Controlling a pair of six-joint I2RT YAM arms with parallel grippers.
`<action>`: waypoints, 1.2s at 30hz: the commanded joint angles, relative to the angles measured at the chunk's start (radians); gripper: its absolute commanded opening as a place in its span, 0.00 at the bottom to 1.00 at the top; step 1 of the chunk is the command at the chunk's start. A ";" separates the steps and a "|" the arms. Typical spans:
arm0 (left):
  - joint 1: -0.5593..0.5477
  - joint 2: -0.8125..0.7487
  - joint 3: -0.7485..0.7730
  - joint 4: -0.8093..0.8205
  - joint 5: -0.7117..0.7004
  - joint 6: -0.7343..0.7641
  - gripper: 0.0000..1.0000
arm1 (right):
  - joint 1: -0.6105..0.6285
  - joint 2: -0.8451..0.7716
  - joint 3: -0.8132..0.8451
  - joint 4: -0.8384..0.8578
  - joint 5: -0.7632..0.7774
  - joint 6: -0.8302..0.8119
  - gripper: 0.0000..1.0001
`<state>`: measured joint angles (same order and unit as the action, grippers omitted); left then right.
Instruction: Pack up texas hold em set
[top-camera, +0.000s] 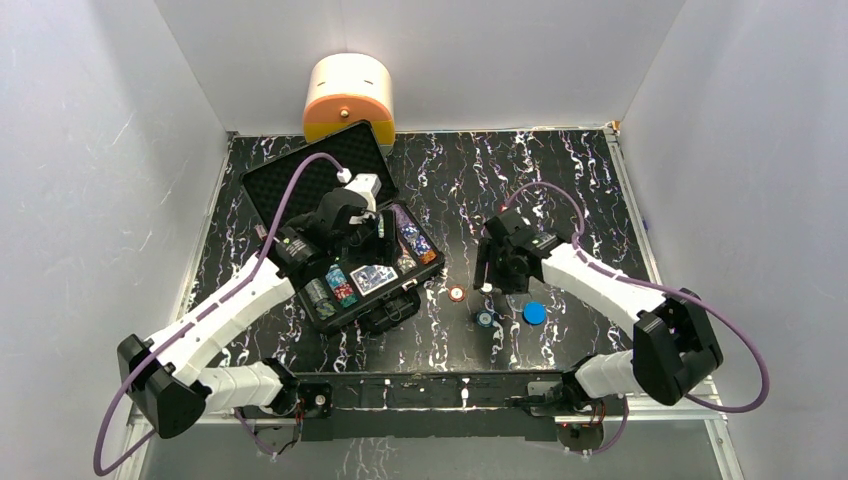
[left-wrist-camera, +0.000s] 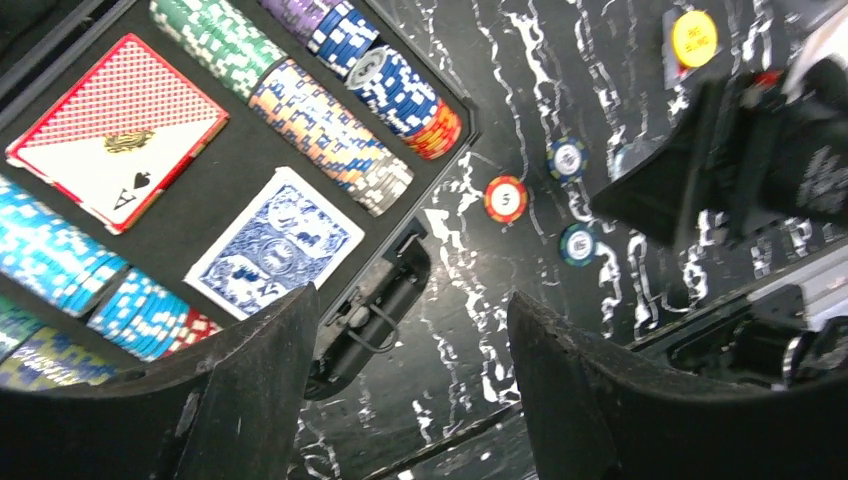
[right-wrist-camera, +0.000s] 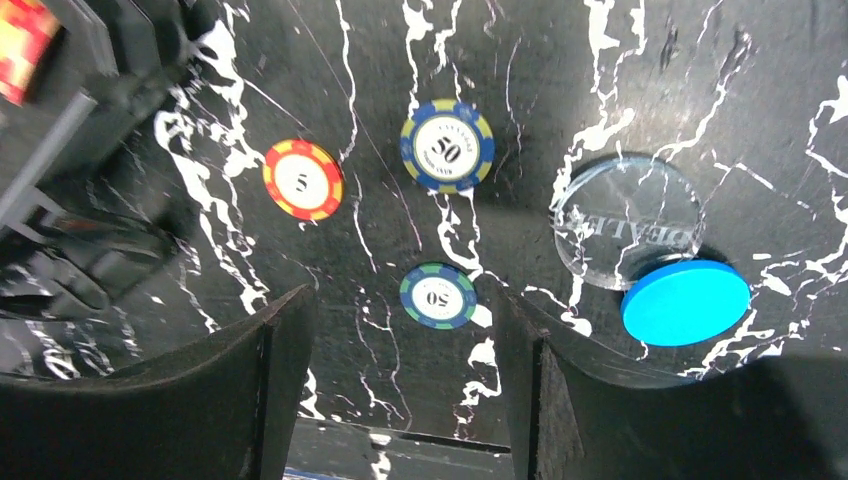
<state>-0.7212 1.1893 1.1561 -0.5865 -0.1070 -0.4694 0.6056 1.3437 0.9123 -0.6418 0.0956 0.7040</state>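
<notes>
Black marble bench (top-camera: 560, 180). Left tool (left-wrist-camera: 410, 390) spread, empty, above the open case (top-camera: 296, 186) front edge; chips (left-wrist-camera: 330, 130) and decks (left-wrist-camera: 275, 240) lie inside. Right tool (right-wrist-camera: 400, 400) spread, empty: 50 chip (right-wrist-camera: 438, 296) just ahead, red chip (right-wrist-camera: 303, 179) to its left, blue disc (right-wrist-camera: 685, 301) to its right. Step looks like gathering strays. Next: descend, pinch the 50 chip.

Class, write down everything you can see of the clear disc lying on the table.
The clear disc is round, thick and see-through, like acrylic, with the word DEALER engraved across it. It lies flat on the black marbled table. The blue disc meets its lower right edge in the right wrist view; nothing else touches it.
</notes>
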 joint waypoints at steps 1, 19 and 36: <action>0.006 -0.057 -0.065 0.168 0.037 -0.069 0.70 | 0.059 0.029 -0.034 -0.024 0.067 0.018 0.72; 0.007 -0.098 -0.147 0.259 0.093 -0.056 0.77 | 0.187 0.226 -0.056 0.008 0.116 0.048 0.66; 0.006 -0.138 -0.167 0.169 0.067 -0.166 0.78 | 0.195 0.235 -0.147 0.151 0.113 0.052 0.48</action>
<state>-0.7208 1.0958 1.0046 -0.3782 -0.0376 -0.5602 0.7944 1.5433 0.8555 -0.6510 0.1974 0.7410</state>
